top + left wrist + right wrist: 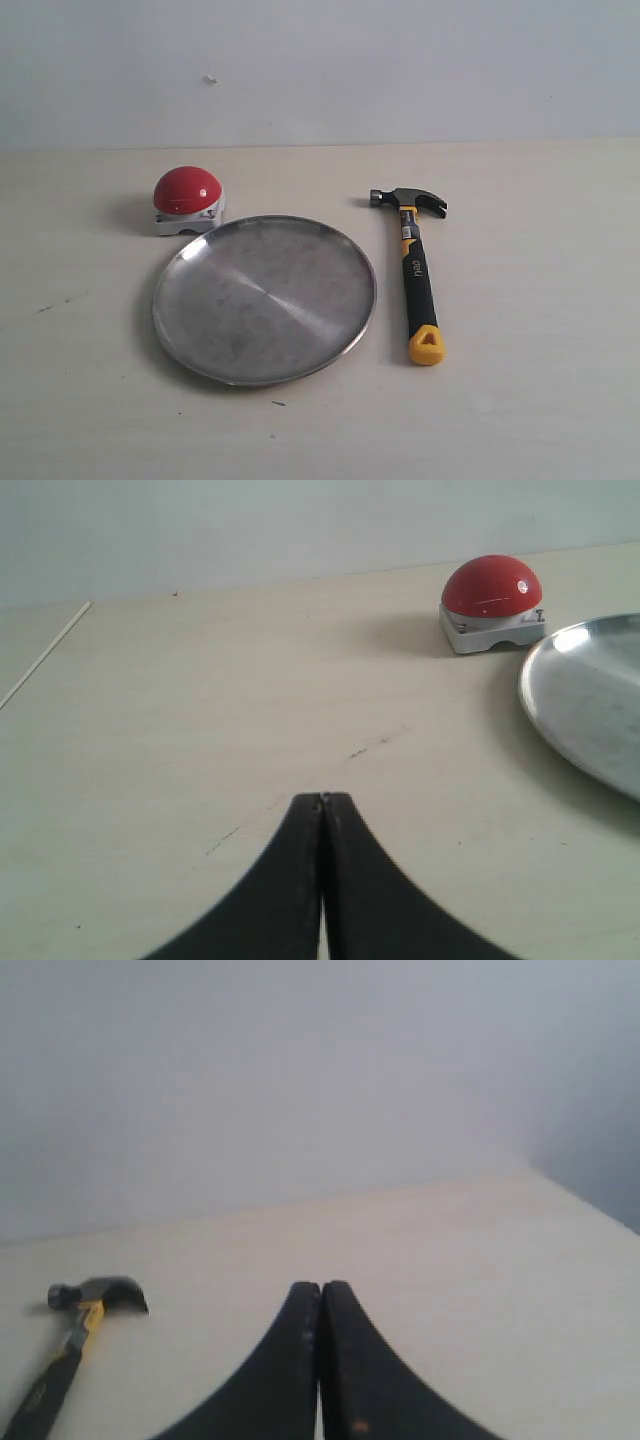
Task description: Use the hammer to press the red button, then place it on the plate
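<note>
left pincer [322, 800] clenched, empty; red button [491, 586], metal plate [590, 700] ahead, apart. right pincer [320, 1286] clenched, empty; claw hammer [63, 1355] ahead, untouched.

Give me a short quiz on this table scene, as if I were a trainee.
1. True or false: the hammer lies on the plate.
2. In the exterior view, the red button sits where, relative to the hammer? A. to its left B. to its right C. on top of it
3. Fill in: the left hand and the right hand are both ___ (open or shut).

Key: 1. False, it lies on the table beside the plate. 2. A. 3. shut.
</note>
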Robot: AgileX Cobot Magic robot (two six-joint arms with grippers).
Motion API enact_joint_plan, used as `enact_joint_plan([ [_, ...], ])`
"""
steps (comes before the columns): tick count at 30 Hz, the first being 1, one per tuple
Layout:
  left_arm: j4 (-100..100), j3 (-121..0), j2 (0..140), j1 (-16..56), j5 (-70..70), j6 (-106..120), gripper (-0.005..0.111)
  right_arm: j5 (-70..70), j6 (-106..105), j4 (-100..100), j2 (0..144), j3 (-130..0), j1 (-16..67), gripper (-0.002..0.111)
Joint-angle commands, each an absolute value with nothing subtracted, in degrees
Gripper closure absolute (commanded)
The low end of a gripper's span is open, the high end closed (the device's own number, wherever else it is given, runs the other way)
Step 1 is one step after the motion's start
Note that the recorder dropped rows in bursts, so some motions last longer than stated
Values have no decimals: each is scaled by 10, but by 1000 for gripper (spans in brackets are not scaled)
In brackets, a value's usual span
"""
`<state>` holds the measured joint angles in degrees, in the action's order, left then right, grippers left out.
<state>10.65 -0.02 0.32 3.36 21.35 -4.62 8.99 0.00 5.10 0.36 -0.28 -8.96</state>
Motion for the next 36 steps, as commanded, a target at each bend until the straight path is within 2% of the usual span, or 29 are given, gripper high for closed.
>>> enact_joint_plan([
  [1, 107, 0, 0, 33, 211, -47, 107, -38, 4, 94, 0, 0, -94, 108],
  [5, 107, 0, 0, 33, 211, -47, 107, -159, 66, 188, 0, 0, -94, 108],
  [8, 107, 0, 0, 33, 211, -47, 107, -267, 146, 178, 0, 0, -94, 108],
  [10, 107, 0, 0, 33, 211, -47, 107, -244, 153, 137, 23, -51, -94, 108],
  [14, 107, 0, 0, 33, 211, -47, 107, -109, 94, 140, 203, -210, -94, 108],
  [17, 107, 0, 0, 33, 211, -47, 107, 117, 41, 140, 447, -399, -94, 108],
  [20, 107, 0, 0, 33, 211, -47, 107, 267, 10, 144, 616, -516, -94, 108],
  [24, 107, 0, 0, 33, 211, -47, 107, 524, -43, 146, 790, -671, -94, 108],
  [27, 107, 0, 0, 33, 211, -47, 107, 688, -31, 130, 902, -746, -64, 108],
  [36, 107, 0, 0, 33, 211, -47, 107, 697, 111, 44, 1112, -866, 129, 108],
])
